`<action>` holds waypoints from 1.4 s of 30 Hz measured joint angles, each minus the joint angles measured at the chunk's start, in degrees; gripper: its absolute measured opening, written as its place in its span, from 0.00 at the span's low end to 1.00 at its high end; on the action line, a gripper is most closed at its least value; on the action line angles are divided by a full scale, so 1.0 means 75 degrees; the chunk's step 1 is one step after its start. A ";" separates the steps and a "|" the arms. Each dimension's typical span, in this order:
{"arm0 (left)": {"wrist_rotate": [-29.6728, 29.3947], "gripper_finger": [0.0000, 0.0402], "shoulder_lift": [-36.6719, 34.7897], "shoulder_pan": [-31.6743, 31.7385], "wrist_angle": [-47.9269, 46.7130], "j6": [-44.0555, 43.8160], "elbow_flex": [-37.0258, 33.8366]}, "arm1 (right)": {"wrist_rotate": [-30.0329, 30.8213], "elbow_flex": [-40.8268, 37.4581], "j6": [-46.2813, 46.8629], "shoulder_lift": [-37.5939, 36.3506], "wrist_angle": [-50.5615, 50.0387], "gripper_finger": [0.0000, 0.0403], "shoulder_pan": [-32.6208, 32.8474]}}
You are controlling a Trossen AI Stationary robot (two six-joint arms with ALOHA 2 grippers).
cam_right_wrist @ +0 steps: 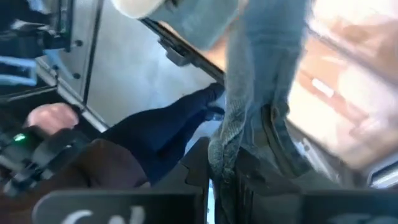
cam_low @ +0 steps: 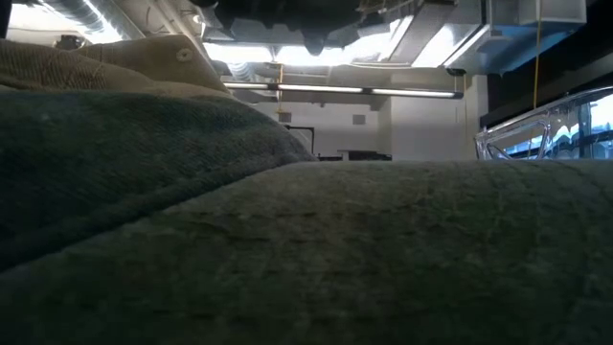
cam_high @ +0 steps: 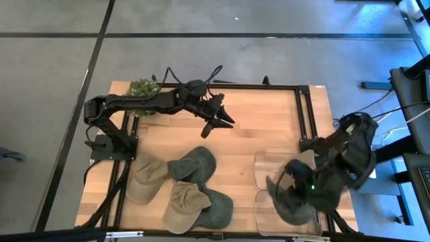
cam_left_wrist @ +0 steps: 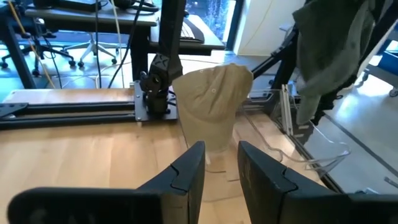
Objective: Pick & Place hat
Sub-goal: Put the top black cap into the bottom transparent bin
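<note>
My right gripper [cam_right_wrist: 224, 174] is shut on a dark green hat [cam_high: 290, 198] above two clear bins [cam_high: 269, 176] at the table's right side. The left wrist view shows this hat [cam_left_wrist: 333, 56] hanging in the air. In that view a tan hat [cam_left_wrist: 211, 99] stands upright in the nearer clear bin. My left gripper [cam_high: 216, 122] hovers open over the middle of the table with nothing between its fingers [cam_left_wrist: 186, 177]. Four more hats lie on the near part of the table: two tan ones and two green ones. My right gripper pinches a bunched fold of the green hat's cloth [cam_right_wrist: 229, 140] between its two fingers. The fingers slant downward. The hat hangs slack below them [cam_left_wrist: 323, 87], clear of the table and above the bins.
A black frame rail [cam_high: 306, 111] runs along the table's right part, beside the bins. A green plant [cam_high: 142, 91] sits at the far left corner. A person's hand [cam_right_wrist: 53, 115] and legs [cam_right_wrist: 168, 127] show beyond the table's right edge. Hats fill the low view [cam_low: 306, 249].
</note>
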 joint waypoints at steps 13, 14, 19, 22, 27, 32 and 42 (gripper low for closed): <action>-0.0030 0.23 0.0000 -0.0338 0.0000 -0.0077 0.0000 | 0.0494 0.0000 0.2780 0.1393 -0.0723 0.07 0.1319; -0.0028 0.23 0.0000 -0.0349 0.0007 -0.0077 0.0000 | 0.0495 0.0000 0.2825 0.1458 -0.0743 0.07 0.1348; -0.0030 0.23 0.0000 -0.0422 0.0205 -0.0333 0.0000 | 0.0883 0.0000 0.2863 0.1693 -0.0744 0.08 0.1376; -0.0025 0.23 0.0000 -0.0427 0.0249 -0.0395 0.0000 | 0.1329 0.0000 0.2849 0.1686 -0.0750 0.08 0.1373; -0.0028 0.23 0.0000 -0.0466 0.0250 -0.0415 0.0000 | 0.2119 0.0000 0.2708 0.1581 -0.0754 0.07 0.1370; -0.0024 0.24 0.0000 -0.0476 0.0222 -0.0407 0.0000 | 0.1979 0.0000 0.2794 0.1586 -0.0762 0.08 0.1370; -0.0022 0.23 0.0000 -0.0473 0.0220 -0.0331 0.0000 | 0.0954 -0.0233 0.2950 0.1627 -0.0773 0.07 0.1374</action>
